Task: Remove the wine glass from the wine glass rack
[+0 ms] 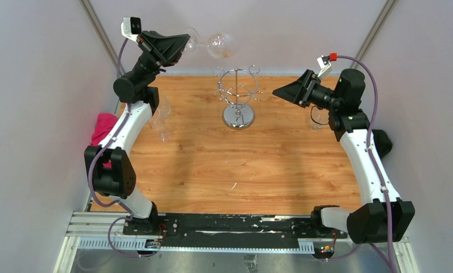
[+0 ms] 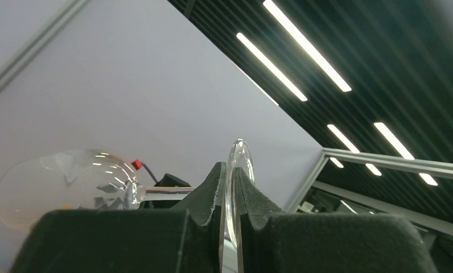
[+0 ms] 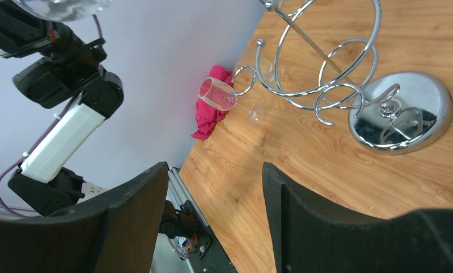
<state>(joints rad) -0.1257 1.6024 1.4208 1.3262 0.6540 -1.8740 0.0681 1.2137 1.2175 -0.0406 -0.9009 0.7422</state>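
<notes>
A clear wine glass (image 1: 221, 44) hangs sideways in the air, above and behind the wine glass rack (image 1: 238, 91), apart from its hooks. My left gripper (image 1: 182, 44) is shut on the glass's round foot. In the left wrist view the foot's rim (image 2: 239, 162) stands edge-on between the pads, at my left gripper (image 2: 230, 190), with the stem and bowl (image 2: 65, 185) pointing left. The chrome wine glass rack (image 3: 326, 74) stands on its mirrored base (image 3: 403, 116). My right gripper (image 1: 276, 91) is open to the right of the rack, with nothing between its fingers (image 3: 215, 176).
A second wine glass (image 1: 161, 120) stands on the wooden table at the left, seen from the right wrist as a wine glass (image 3: 218, 94) beside a pink cloth (image 3: 208, 116). Another glass (image 1: 318, 118) is half hidden behind the right arm. Grey walls close the back.
</notes>
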